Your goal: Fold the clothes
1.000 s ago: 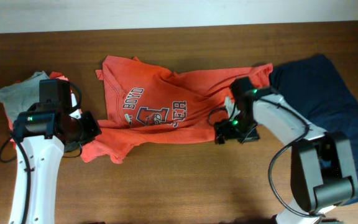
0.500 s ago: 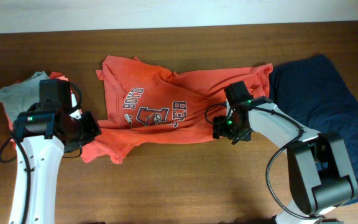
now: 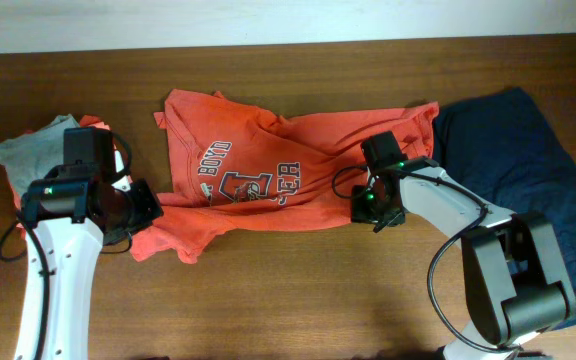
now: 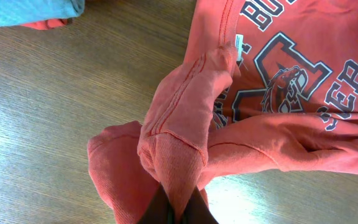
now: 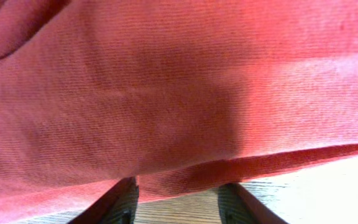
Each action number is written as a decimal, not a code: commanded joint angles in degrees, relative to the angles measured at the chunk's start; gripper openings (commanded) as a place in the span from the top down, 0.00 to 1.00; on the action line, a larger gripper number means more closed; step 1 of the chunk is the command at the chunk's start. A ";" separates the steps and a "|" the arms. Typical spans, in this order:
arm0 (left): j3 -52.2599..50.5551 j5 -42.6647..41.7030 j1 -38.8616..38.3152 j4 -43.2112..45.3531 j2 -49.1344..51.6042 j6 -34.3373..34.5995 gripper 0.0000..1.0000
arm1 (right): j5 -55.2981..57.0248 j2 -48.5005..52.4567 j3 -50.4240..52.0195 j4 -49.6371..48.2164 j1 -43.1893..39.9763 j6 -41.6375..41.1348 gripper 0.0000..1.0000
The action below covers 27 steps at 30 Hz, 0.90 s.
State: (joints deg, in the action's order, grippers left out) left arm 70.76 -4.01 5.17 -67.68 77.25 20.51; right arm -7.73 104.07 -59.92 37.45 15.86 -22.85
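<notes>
Orange-red T-shirt (image 3: 308, 135) crumpled, cloth burying left gripper (image 4: 173, 208) tips, right gripper (image 5: 182, 202) astride hem

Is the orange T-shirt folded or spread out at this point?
Spread but rumpled, not folded: the orange T-shirt lies wrinkled with its chest print up, one edge bunched in the shut left gripper.

We find the overhead view looking straight down from high above the counter (image 3: 288, 300), taking in the whole orange-red T-shirt (image 3: 268, 180). The left wrist view looks down at close range on the T-shirt's bunched left edge, and shares the lettering (image 4: 303, 81) with the overhead. The right wrist view sits very near the T-shirt's lower hem, and cloth nearly fills it.
</notes>
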 commanded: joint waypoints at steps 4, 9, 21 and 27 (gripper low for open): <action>0.33 0.85 0.24 -0.04 -0.33 -0.90 0.99 | 0.92 2.60 3.06 -2.27 0.42 -2.23 0.68; 0.33 0.85 0.24 0.00 -0.33 -0.90 0.99 | 0.90 4.15 4.59 -4.39 0.66 -3.65 0.75; 0.33 0.85 0.24 0.17 -0.33 -0.90 0.99 | 0.96 -1.44 2.19 3.89 0.63 -0.11 0.96; 0.33 0.85 0.24 0.68 -0.33 -0.90 0.99 | 10.10 -15.65 -7.21 18.08 0.57 1.40 0.96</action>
State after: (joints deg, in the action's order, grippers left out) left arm 70.76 -4.01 5.17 -67.37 77.25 20.51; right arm -4.54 97.08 -60.86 53.58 15.97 -22.74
